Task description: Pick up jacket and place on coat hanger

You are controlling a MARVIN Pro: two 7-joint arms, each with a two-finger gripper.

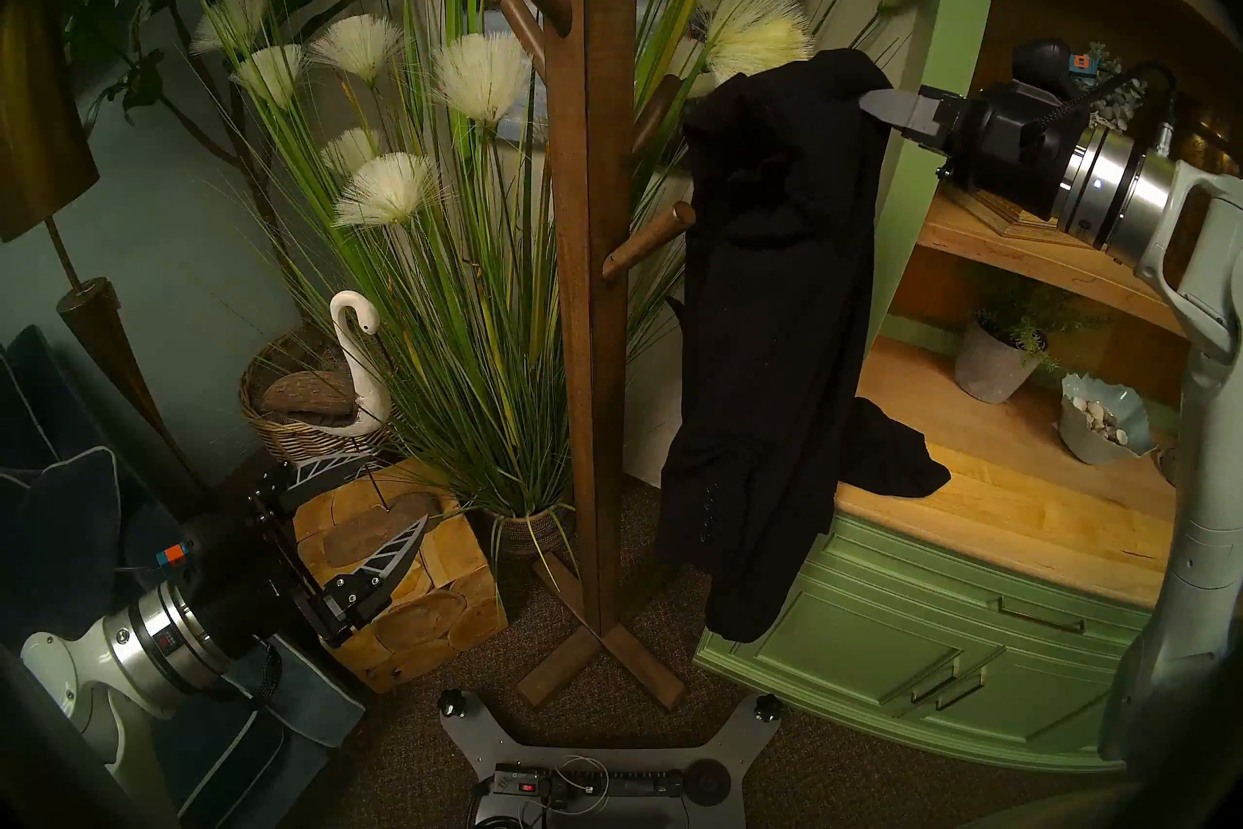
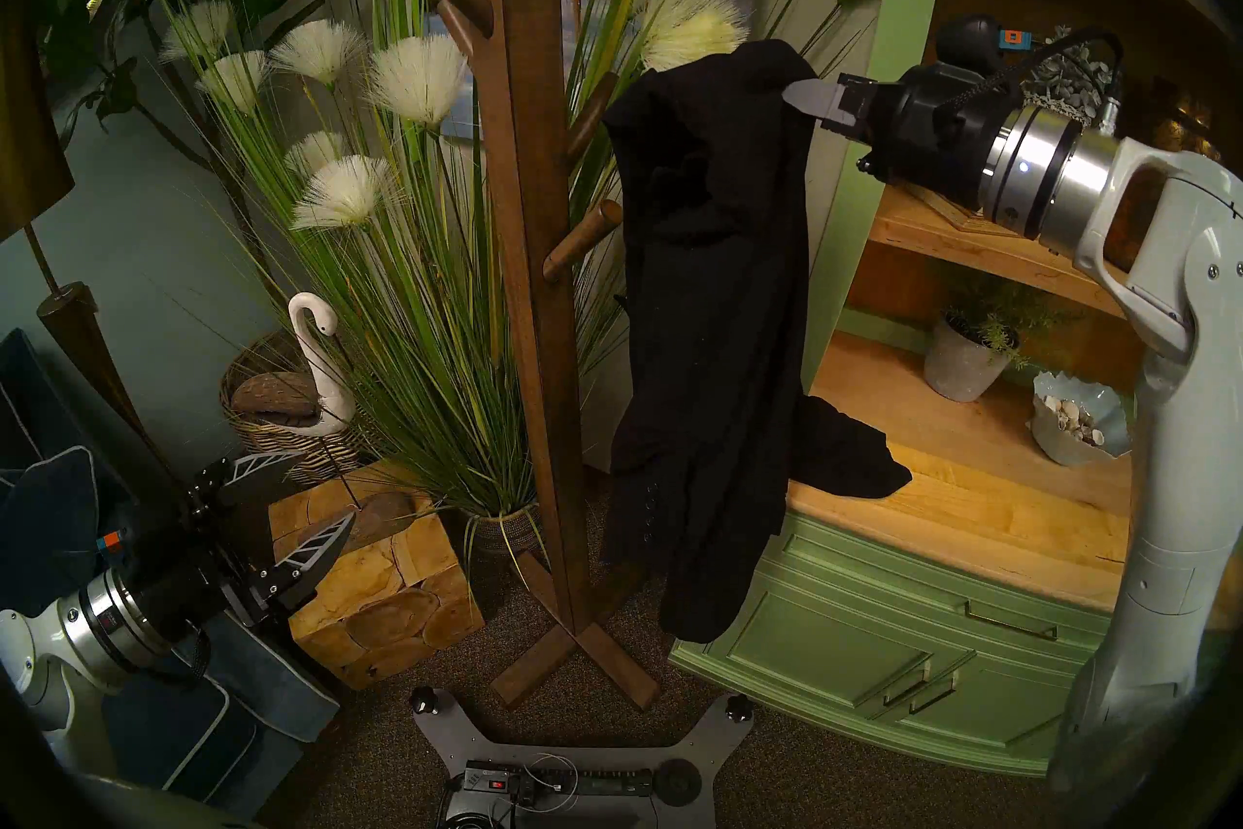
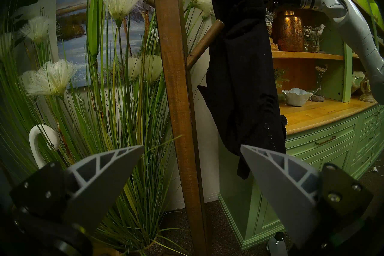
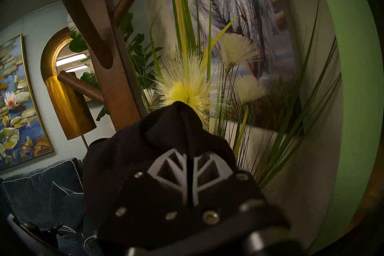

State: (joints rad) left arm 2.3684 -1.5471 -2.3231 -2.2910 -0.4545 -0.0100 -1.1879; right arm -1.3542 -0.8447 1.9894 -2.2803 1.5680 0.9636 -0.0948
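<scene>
The black jacket [image 1: 773,303] hangs limp and full length just right of the brown wooden coat stand [image 1: 588,269]. My right gripper [image 1: 874,102] is shut on the jacket's top edge and holds it up beside the stand's right-side pegs [image 1: 649,249]. One black end rests on the wooden counter [image 1: 888,457]. The jacket also shows in the left wrist view [image 3: 243,74] and in the right wrist view [image 4: 162,158], bunched around the shut fingers [image 4: 172,170]. My left gripper [image 1: 377,498] is open and empty, low at the left, away from the stand.
A green cabinet [image 1: 908,626] with wooden shelves stands right of the stand. Tall grasses with white plumes [image 1: 430,188] rise behind it. A wooden block [image 1: 417,592], a wicker basket with a white swan [image 1: 350,356] and a brass floor lamp [image 1: 81,296] stand at the left. Blue cushions [image 1: 60,511] lie at far left.
</scene>
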